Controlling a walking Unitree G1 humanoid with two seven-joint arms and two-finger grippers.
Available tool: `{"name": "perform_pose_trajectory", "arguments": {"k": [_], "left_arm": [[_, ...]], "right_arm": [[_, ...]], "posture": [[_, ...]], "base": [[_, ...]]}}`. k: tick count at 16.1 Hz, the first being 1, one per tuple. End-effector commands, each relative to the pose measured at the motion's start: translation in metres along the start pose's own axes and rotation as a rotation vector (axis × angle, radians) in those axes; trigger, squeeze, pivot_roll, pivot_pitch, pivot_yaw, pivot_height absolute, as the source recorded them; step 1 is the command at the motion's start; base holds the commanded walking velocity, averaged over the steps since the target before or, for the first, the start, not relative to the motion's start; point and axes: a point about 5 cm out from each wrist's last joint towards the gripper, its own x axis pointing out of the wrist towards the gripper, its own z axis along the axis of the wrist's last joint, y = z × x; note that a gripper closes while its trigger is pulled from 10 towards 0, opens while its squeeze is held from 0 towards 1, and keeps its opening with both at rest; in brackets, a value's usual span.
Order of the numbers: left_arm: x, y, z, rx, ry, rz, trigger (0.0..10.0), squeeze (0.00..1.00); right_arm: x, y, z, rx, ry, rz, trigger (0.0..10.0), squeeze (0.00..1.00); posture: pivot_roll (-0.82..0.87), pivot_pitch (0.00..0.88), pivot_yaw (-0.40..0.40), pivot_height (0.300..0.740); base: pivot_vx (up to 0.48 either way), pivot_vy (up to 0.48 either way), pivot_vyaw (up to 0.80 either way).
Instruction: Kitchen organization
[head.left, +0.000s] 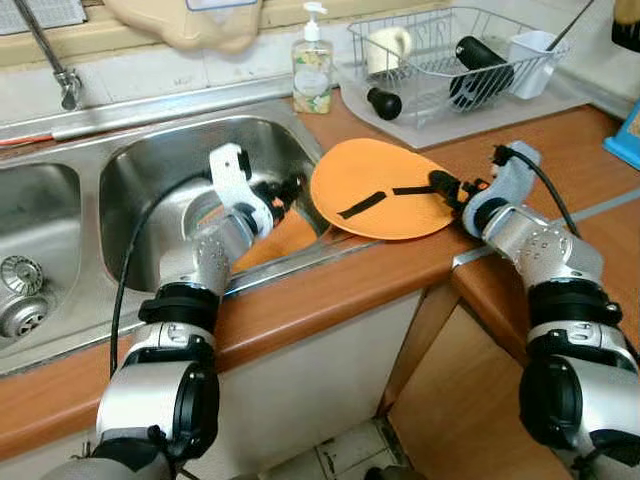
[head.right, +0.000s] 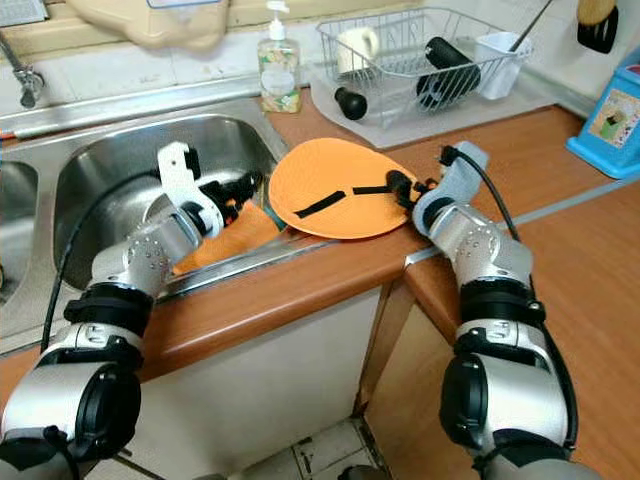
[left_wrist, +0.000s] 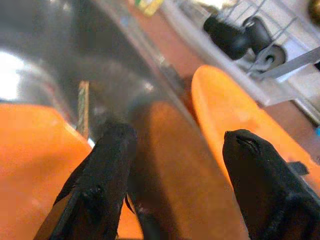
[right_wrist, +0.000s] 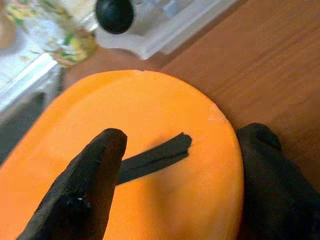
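The flat orange oval plastic cutting board (head.left: 385, 185) lies tilted across the right rim of the stainless steel sink basin (head.left: 140, 175). Its left end overhangs the basin; its right end rests on the brown wooden countertop (head.left: 560, 150). A black strap-like mark (head.left: 362, 204) sits on its upper face.

**Gripper state**
- The right gripper (head.left: 447, 186) is at the board's right edge. In the right wrist view its fingers are spread, one finger (right_wrist: 80, 190) above the orange face and the other at or below the edge. Whether they press the board cannot be told.
- The left gripper (head.left: 283, 192) is above the basin, just beside the board's left end. Its fingers (left_wrist: 107, 175) are spread and hold nothing.

**Orientation**
The long axis runs left to right, slightly toward the near right. The broader rounded part lies over the counter, the end over the basin sits lower.

**Handling**
The board is judged light, thin, stiff with some flex, and smooth, so likely slippery if wet. Grip the rim at the right end, fingers above and below the edge. The left gripper can support the overhanging end. Risk: the board may slide into the basin.

A wire dish rack (head.left: 450, 55) and a soap dispenser bottle (head.left: 312, 68) stand at the far side.
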Motion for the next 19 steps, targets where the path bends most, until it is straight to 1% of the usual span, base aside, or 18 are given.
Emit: {"name": "perform_pose_trajectory", "arguments": {"k": [1, 2, 3, 4, 6, 7, 9, 10, 11, 12, 13, 14, 15, 16, 17, 18, 19], "left_arm": [[0.003, -0.004, 0.005, -0.003, 0.003, 0.001, 10.0, 0.00], [0.004, -0.005, 0.004, -0.022, 0.008, -0.009, 10.0, 0.00], [0.006, -0.008, 0.004, -0.068, 0.013, -0.036, 10.0, 0.00], [0.008, -0.010, 0.003, -0.093, 0.023, -0.053, 10.0, 0.00], [0.009, -0.010, -0.001, -0.121, 0.034, -0.059, 10.0, 0.00], [0.010, -0.009, -0.004, -0.141, 0.047, -0.055, 10.0, 0.00], [0.011, -0.006, -0.011, -0.149, 0.072, -0.017, 10.0, 0.00], [0.011, -0.003, -0.014, -0.158, 0.084, 0.006, 10.0, 0.00], [0.011, -0.003, -0.014, -0.165, 0.086, 0.005, 10.0, 0.00], [0.011, -0.004, -0.012, -0.189, 0.075, -0.010, 10.0, 0.00], [0.012, -0.005, -0.010, -0.210, 0.063, -0.024, 9.5, 0.00], [0.011, -0.005, -0.008, -0.239, 0.049, -0.042, 7.6, 0.00], [0.011, -0.005, -0.006, -0.246, 0.039, -0.051, 3.9, 0.00], [0.010, -0.006, -0.001, -0.261, 0.016, -0.077, 2.0, 0.00], [0.010, -0.006, 0.001, -0.269, 0.004, -0.089, 0.9, 0.00], [0.009, -0.007, 0.006, -0.290, -0.018, -0.112, 0.0, 0.00], [0.009, -0.007, 0.008, -0.293, -0.030, -0.125, 0.0, 0.00]], "right_arm": [[0.001, 0.008, 0.001, 0.015, 0.008, 0.044, 10.0, 0.00], [0.001, 0.010, 0.000, 0.019, 0.016, 0.064, 10.0, 0.00], [-0.001, 0.015, -0.001, 0.031, 0.026, 0.099, 10.0, 0.00], [-0.003, 0.018, -0.003, 0.028, 0.036, 0.125, 10.0, 0.00], [-0.005, 0.024, -0.005, 0.014, 0.045, 0.154, 10.0, 0.00], [-0.007, 0.029, -0.006, 0.005, 0.050, 0.183, 10.0, 0.00], [-0.008, 0.034, -0.006, -0.008, 0.055, 0.211, 10.0, 0.00], [-0.010, 0.035, -0.007, -0.018, 0.057, 0.213, 10.0, 0.00], [-0.011, 0.036, -0.007, -0.019, 0.059, 0.212, 10.0, 0.00], [-0.012, 0.036, -0.009, -0.021, 0.062, 0.211, 10.0, 0.00], [-0.013, 0.035, -0.010, -0.024, 0.066, 0.210, 10.0, 0.00], [-0.013, 0.035, -0.010, -0.026, 0.068, 0.207, 10.0, 0.00], [-0.013, 0.034, -0.010, -0.027, 0.068, 0.205, 10.0, 0.00], [-0.013, 0.034, -0.010, -0.027, 0.067, 0.204, 10.0, 0.00], [-0.013, 0.035, -0.010, -0.027, 0.066, 0.203, 10.0, 0.00], [-0.014, 0.036, -0.009, -0.027, 0.064, 0.207, 10.0, 0.00], [-0.014, 0.036, -0.009, -0.028, 0.064, 0.209, 10.0, 0.00]], "posture": [[-0.15, 0.000, 0.045, 0.740], [-0.15, 0.000, 0.047, 0.740], [-0.16, 0.000, 0.052, 0.740], [-0.16, 0.000, 0.054, 0.740], [-0.16, 0.000, 0.062, 0.740], [-0.16, 0.000, 0.065, 0.740], [-0.17, 0.000, 0.070, 0.740], [-0.17, 0.000, 0.072, 0.740], [-0.17, 0.000, 0.071, 0.740], [-0.17, 0.000, 0.071, 0.740], [-0.17, 0.000, 0.070, 0.740], [-0.17, 0.000, 0.070, 0.740], [-0.17, 0.000, 0.070, 0.740], [-0.16, 0.000, 0.071, 0.740], [-0.16, 0.000, 0.071, 0.740], [-0.16, 0.000, 0.071, 0.740], [-0.16, 0.000, 0.071, 0.740]], "base": [[0.000, 0.000, 0.00], [0.000, 0.000, 0.00], [0.000, 0.000, 0.00], [0.000, 0.000, 0.00], [0.000, 0.000, 0.00], [0.000, 0.000, 0.00], [0.000, 0.000, 0.00], [0.000, 0.000, 0.00], [0.000, 0.000, 0.00], [0.000, 0.000, 0.00], [0.000, 0.000, 0.00], [0.000, 0.000, 0.00], [0.000, 0.000, 0.00], [0.000, 0.000, 0.00], [0.000, 0.000, 0.00], [0.000, 0.000, 0.00], [0.000, 0.000, 0.00]]}}
